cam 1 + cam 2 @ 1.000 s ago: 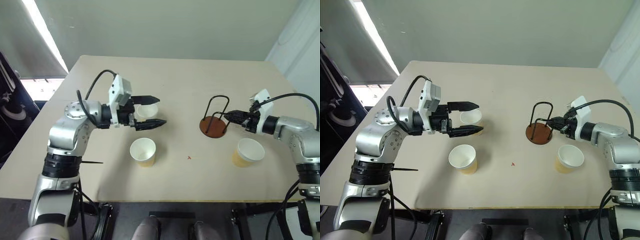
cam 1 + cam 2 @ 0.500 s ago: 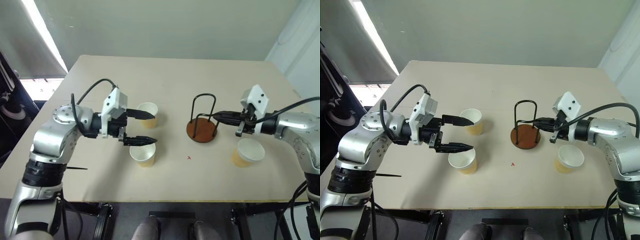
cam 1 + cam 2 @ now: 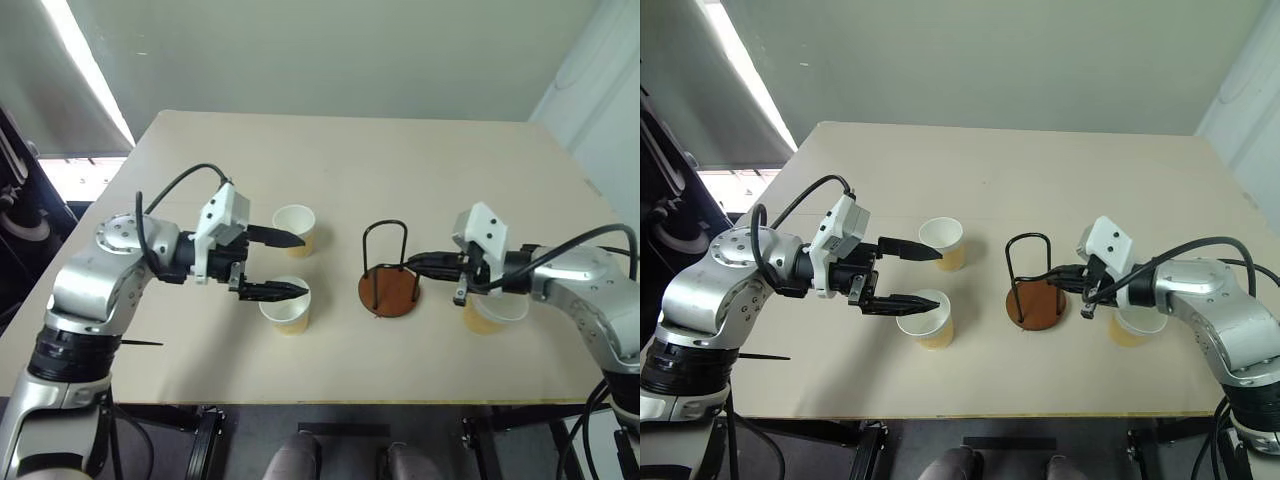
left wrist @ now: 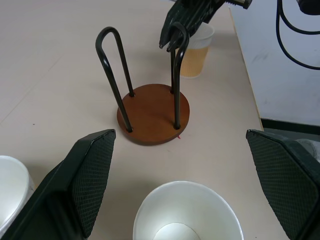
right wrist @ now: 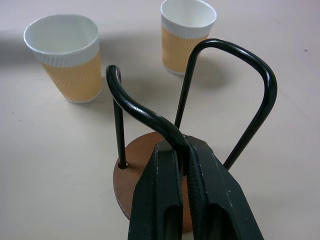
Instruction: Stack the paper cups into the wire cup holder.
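The wire cup holder, a brown disc with two black wire loops, stands upright at mid-table. My right gripper is shut on the top of one loop. One paper cup stands just behind that gripper, partly hidden by it. Two more paper cups stand upright to the left, one farther back and one nearer. My left gripper hangs open beside them, one finger in front of the far cup and the other finger over the near cup's rim, holding nothing.
The beige table has bare surface behind the cups and along its front edge. Its left edge borders a bright window and dark equipment. Cables trail from both wrists.
My right gripper has dragged the holder leftward, from near the right cup to mid-table. My left gripper has drawn back and down from the far cup toward the near one, still open.
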